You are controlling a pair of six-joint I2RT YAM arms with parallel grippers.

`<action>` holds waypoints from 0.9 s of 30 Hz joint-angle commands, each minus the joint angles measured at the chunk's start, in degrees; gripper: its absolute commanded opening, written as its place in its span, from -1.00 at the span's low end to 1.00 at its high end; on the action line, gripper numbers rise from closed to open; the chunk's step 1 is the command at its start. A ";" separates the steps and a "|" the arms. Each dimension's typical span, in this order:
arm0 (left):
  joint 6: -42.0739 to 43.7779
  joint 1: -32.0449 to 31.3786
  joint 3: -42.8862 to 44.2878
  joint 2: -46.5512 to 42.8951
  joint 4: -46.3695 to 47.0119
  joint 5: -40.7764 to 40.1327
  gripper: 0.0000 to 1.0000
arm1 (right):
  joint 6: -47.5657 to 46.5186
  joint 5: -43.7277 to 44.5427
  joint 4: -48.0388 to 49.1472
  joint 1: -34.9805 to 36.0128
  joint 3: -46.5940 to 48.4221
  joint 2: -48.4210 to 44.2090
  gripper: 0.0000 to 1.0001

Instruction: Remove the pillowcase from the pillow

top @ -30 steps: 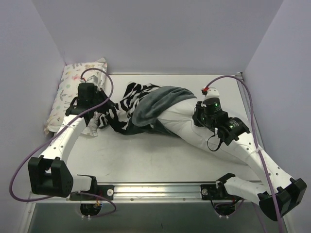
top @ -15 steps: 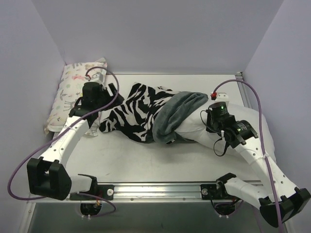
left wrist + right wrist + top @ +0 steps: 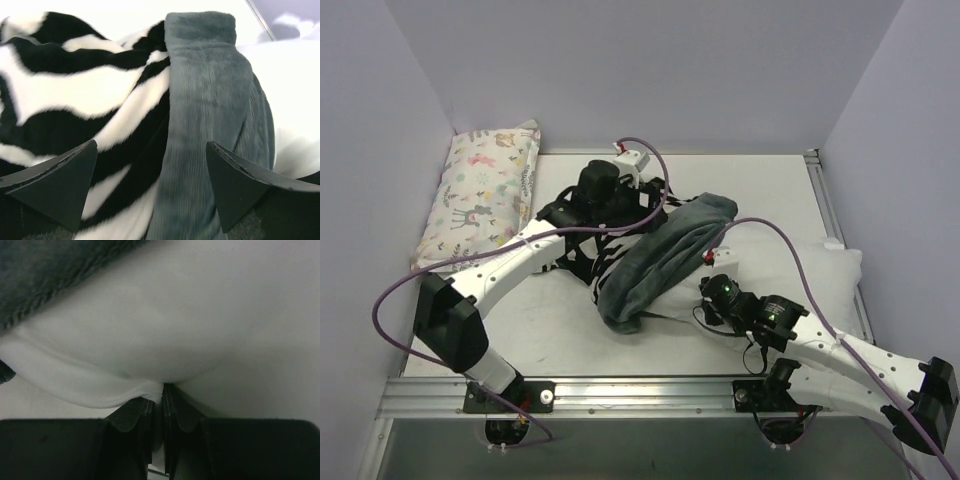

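Pillowcase (image 3: 665, 255) lies mid-table, bunched in a long diagonal heap. Plush grey side is up, running from far-right end to near-left end. B/w zebra side shows on its left, mostly under the left arm.

Left gripper (image 3: 151, 147) hangs just above it, jaws spread wide, nothing btwn them. In wrist view its fingertips (image 3: 75, 165) frame the line where zebra meets grey; no contact visible.

Pillow (image 3: 830, 270) sits to the right, plain white, its left part going under the grey fold. Right gripper (image 3: 162, 392) is low at pillow's near-left edge, jaws pressed together on a thin fold of the white fabric. Grey plush is just above-left of the pinch in wrist view.

Hard to tell:
- How much of pillow is inside the case: overlap is hidden by grey fold and right wrist.
- Left gripper's tips from top cam: black on black stripes.
- Zebra part: largely cut off by left forearm.
- Pillow's tag: can't make out.

Farther out, the table (image 3: 550, 320) is pale. A small animal-print pillow (image 3: 485, 195) sits far-left by the wall, well apart from the case. Purple cables (image 3: 395, 290) loop off both arms.
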 commanded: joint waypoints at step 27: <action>-4.26 22.51 7.99 7.78 -13.39 -19.16 -1.00 | 14.59 -3.15 11.60 -2.25 -13.74 3.76 -1.00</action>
